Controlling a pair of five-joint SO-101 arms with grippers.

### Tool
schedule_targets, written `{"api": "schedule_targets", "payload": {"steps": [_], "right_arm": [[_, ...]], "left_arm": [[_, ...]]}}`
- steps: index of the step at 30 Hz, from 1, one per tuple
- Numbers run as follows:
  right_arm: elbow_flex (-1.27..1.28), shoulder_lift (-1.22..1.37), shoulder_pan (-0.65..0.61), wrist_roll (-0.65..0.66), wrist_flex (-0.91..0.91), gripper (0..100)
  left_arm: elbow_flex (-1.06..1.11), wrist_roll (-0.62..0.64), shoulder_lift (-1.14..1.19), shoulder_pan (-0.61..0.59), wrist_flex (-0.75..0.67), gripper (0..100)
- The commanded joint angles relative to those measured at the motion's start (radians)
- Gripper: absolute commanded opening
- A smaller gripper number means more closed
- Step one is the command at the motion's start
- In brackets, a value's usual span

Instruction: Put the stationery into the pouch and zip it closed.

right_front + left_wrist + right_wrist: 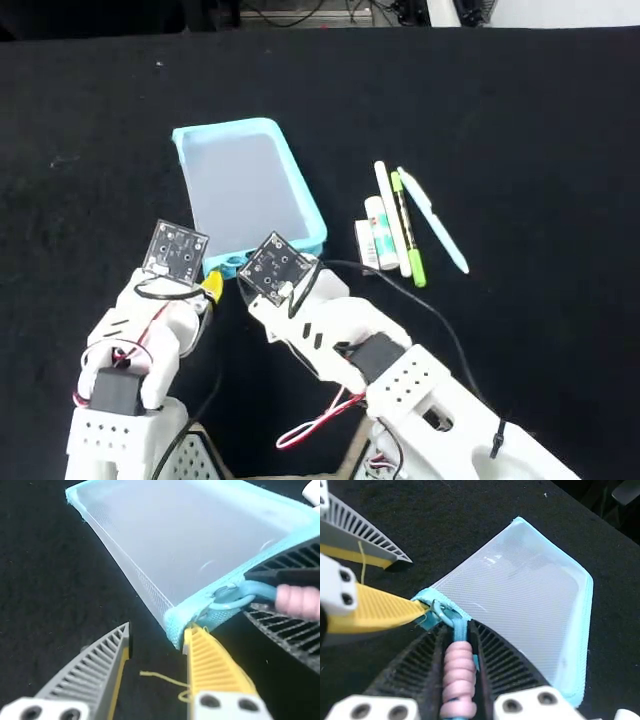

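The light-blue mesh pouch (245, 185) lies on the black table with its near end held up and looks empty. Its near corner (174, 622) touches the yellow fingertip (192, 637) of my left gripper (157, 630), which is open, its grey finger (102, 662) standing apart above the cloth. My right gripper (456, 630) is shut on the zipper pull (458, 662), a blue tab with a pink ribbed bead, right at that corner. In the high view both grippers (212, 285) (242, 268) meet at the pouch's near end. The stationery (405, 225) lies to the right of the pouch.
The stationery is a white pen (390, 215), a green highlighter (408, 240), a light-blue pen (435, 220), a small white eraser and a glue stick. A loose yellow thread (162, 677) lies between the left fingers. A black cable (420, 300) trails from the right arm.
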Motion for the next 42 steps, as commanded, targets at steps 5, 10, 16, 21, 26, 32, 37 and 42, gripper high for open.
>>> {"api": "schedule_targets", "payload": {"steps": [5,10,16,21,26,32,37,42], "right_arm": [[-0.007,0.015,0.023,-0.006,-0.017,1.1],[-0.005,0.015,0.025,-0.006,-0.015,1.1],[0.022,0.01,0.029,0.011,-0.015,1.1],[0.024,0.01,0.109,0.094,-0.015,1.1],[0.012,0.008,0.178,0.092,-0.015,1.1],[-0.027,0.007,0.295,0.081,-0.015,1.1],[-0.042,0.007,0.371,-0.04,-0.015,1.1],[-0.042,0.007,0.379,-0.054,-0.015,1.1]], "left_arm": [[-0.015,0.008,0.003,0.015,-0.028,6],[-0.013,0.009,0.003,0.018,-0.028,3],[-0.035,0.133,0.003,0.001,-0.029,3],[-0.05,0.204,0.003,-0.116,-0.051,3],[-0.045,0.255,0.003,-0.205,-0.092,3],[-0.048,0.275,0.003,-0.248,-0.091,3],[-0.05,0.275,0.003,-0.251,-0.092,3],[-0.05,0.275,0.003,-0.248,-0.092,3]]}}
